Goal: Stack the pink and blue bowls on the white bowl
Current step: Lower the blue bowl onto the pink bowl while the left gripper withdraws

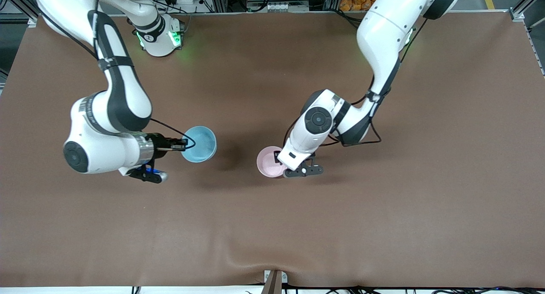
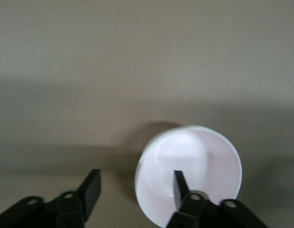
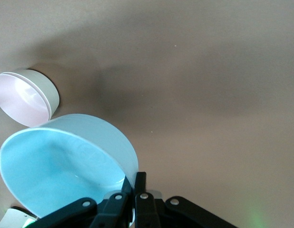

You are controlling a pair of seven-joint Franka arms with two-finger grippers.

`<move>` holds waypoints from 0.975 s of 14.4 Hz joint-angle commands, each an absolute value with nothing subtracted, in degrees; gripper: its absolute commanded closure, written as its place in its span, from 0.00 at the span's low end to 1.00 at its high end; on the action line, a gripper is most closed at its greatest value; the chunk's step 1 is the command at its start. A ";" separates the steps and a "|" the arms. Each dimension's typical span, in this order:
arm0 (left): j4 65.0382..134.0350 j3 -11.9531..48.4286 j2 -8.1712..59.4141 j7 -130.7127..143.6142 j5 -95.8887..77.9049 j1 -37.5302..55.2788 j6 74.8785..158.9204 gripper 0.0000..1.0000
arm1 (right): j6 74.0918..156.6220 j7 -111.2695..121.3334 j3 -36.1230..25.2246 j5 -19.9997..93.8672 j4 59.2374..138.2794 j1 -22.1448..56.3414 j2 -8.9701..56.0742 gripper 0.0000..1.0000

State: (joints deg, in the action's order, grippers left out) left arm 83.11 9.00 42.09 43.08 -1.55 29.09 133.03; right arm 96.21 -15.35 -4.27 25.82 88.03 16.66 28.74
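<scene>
The pink bowl [image 1: 269,162] [image 2: 194,164] rests on the table, nested in the white bowl [image 3: 48,91], of which only the outer wall shows. My left gripper [image 1: 285,168] [image 2: 136,175] is open just above the pink bowl's rim. One of its fingers [image 2: 179,184] is over the bowl's inside and the other is outside the bowl; neither touches it. My right gripper [image 1: 180,144] [image 3: 139,183] is shut on the rim of the blue bowl [image 1: 200,143] [image 3: 61,166]. It holds that bowl tilted in the air, beside the pink bowl toward the right arm's end.
Brown cloth covers the table [image 1: 383,208]. It has a ripple at the edge nearest the front camera [image 1: 272,260]. Both arm bases stand along the edge farthest from the front camera.
</scene>
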 commanded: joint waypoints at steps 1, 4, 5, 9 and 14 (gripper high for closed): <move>84.20 8.70 35.70 43.59 -1.76 26.29 127.29 0.00 | 99.82 -16.78 -4.83 26.81 87.36 20.02 29.35 1.00; 84.20 8.61 30.87 41.15 -1.15 22.52 122.10 0.00 | 104.75 -25.03 -4.83 26.81 87.36 25.29 30.49 1.00; 84.20 8.70 29.28 38.70 -0.53 21.11 120.34 0.00 | 106.94 -26.79 -4.83 26.72 87.36 27.31 30.76 1.00; 84.11 8.70 25.41 29.47 -0.35 14.52 114.62 0.00 | 114.06 -30.93 -4.83 26.89 87.28 31.72 32.86 1.00; 84.02 8.79 21.80 22.50 -0.26 7.84 111.45 0.00 | 119.34 -42.53 -4.83 26.72 83.41 37.26 37.43 1.00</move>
State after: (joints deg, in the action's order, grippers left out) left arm 82.77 8.24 24.58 23.29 -1.21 9.51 113.35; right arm 118.32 -38.12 -4.20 25.87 86.86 35.09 34.58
